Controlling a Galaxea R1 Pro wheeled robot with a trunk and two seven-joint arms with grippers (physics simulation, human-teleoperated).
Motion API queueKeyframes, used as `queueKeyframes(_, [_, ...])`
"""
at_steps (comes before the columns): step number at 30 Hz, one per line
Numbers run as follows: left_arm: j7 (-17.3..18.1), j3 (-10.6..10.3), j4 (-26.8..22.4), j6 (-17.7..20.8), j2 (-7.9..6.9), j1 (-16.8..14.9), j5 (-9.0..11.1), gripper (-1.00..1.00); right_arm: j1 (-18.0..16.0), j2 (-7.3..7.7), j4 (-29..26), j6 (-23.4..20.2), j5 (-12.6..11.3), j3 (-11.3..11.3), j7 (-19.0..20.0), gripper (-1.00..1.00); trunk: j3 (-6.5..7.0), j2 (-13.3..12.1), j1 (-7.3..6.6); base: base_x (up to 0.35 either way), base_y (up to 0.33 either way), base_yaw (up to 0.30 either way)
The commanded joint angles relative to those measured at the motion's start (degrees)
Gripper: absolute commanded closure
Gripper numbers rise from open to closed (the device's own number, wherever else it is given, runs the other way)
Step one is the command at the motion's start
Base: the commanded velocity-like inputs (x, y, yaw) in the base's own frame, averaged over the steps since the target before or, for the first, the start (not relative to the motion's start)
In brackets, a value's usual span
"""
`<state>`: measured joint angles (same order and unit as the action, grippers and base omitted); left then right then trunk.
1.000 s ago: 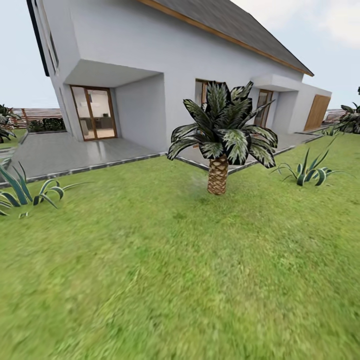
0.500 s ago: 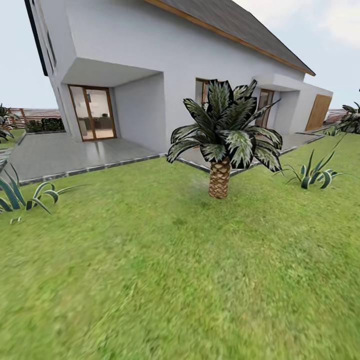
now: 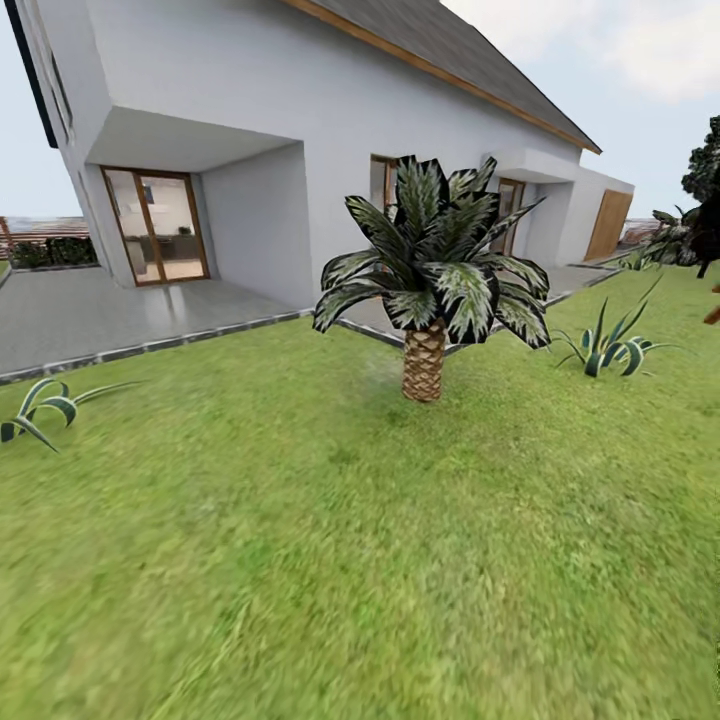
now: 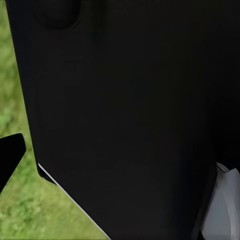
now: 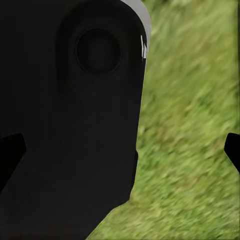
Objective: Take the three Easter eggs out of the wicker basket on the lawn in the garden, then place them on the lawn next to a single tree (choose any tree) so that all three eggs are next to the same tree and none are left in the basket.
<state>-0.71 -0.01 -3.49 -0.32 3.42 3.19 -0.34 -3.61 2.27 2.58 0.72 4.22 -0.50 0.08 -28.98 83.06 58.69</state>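
**Robot rolling over the grass, looking for the eggs**

The wide, bright green, patchy lawn (image 3: 380,560) is stretching out in front of the robot and filling the near ground in the head view. From these pictures I cannot tell where the basket and the painted eggs are, so I cannot tell how many eggs are already moved. My guess is that the robot is driving through the garden, either to the basket or to a tree, and that work is waiting for it at the end of the drive.

In the middle of the grass a short palm with a scaly brown trunk and dark striped leaves (image 3: 428,300) is standing. It could be the tree the eggs should go by. At the far right edge a dark leafy treetop (image 3: 705,170) is peeking in. Behind the palm a big white house with glass doors (image 3: 300,130) is standing beside a grey paved patio (image 3: 120,315). Spiky green plants (image 3: 608,345) are growing near the palm.

In the left wrist view, dark robot parts are blocking most of the picture, with grass beside them. In the right wrist view, two dark tips are showing at the picture's two sides with a big dark robot part and grass between them, so the right tool (image 5: 120,150) is looking spread wide and holding nothing. I cannot tell how the left tool is set.
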Motion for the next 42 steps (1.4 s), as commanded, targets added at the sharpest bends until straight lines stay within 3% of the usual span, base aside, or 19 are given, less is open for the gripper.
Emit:
queueKeyframes(1, [-0.08,0.00,-0.12,-0.03,0.01,0.04,-0.03,-1.00,-0.08,0.01,0.16,0.08,0.44,-0.02,0.01,-1.00,-0.04,0.02,0.03,0.333,0.000,-0.296])
queueKeyframes(28, [-0.07,0.01,-0.12,-0.03,0.01,0.03,-0.08,-1.00,-0.08,0.01,0.19,0.08,0.44,0.03,-0.02,-1.00,-0.04,0.02,0.03,0.333,-0.001,-0.242])
queueKeyframes(42, [-0.08,0.01,-0.10,-0.03,0.01,0.02,-0.10,-1.00,-0.08,0.01,0.20,0.08,0.44,-0.02,-0.01,-1.00,-0.04,0.02,0.03,0.333,-0.101,-0.299])
